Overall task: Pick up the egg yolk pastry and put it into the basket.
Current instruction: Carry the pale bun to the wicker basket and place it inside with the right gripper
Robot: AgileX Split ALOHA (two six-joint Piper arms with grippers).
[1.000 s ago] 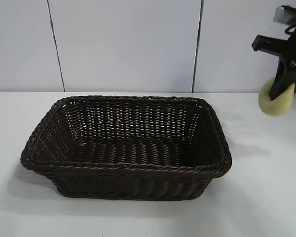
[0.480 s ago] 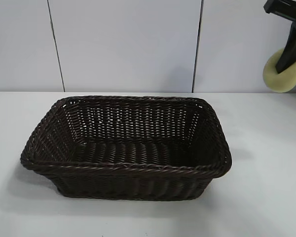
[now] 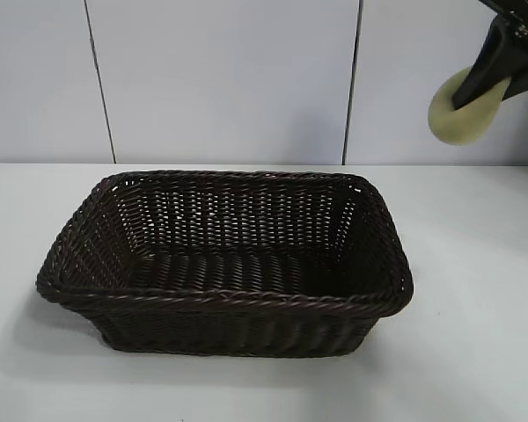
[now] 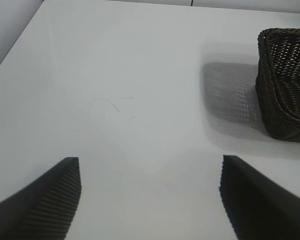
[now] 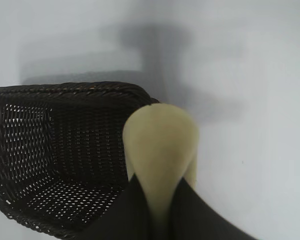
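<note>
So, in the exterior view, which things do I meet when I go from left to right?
basket → egg yolk pastry, held high in the air → right gripper clamped on it.

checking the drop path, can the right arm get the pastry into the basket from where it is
Probably yes: the right end effector holds the egg yolk pastry in the air beyond the basket, whose top is open and unobstructed.
</note>
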